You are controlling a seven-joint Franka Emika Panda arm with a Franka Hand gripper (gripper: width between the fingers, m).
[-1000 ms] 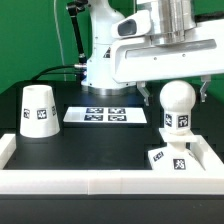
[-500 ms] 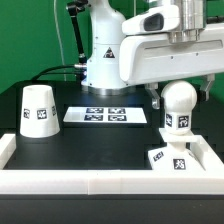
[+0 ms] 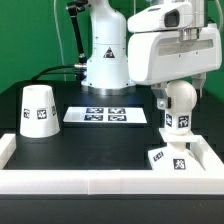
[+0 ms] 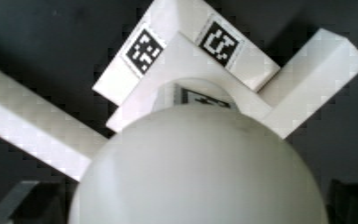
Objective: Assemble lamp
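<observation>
We are seeing one bulb [image 3: 178, 97] upright over one square base [image 3: 202, 153] at the exterior view's right, one shade [image 3: 38, 110] well apart on the counter [image 3: 95, 145], and one marker board [image 3: 106, 115]. Two fingers [image 3: 157, 101] are flanking the bulb; we cannot tell whether they are gripping it.

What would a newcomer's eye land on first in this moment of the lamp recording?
The round white bulb at the exterior view's right, upright near the tagged base, with the gripper straddling it; in the wrist view it fills the lower middle of the picture. After that, the shade standing alone at the exterior view's left, the marker board between them.
</observation>
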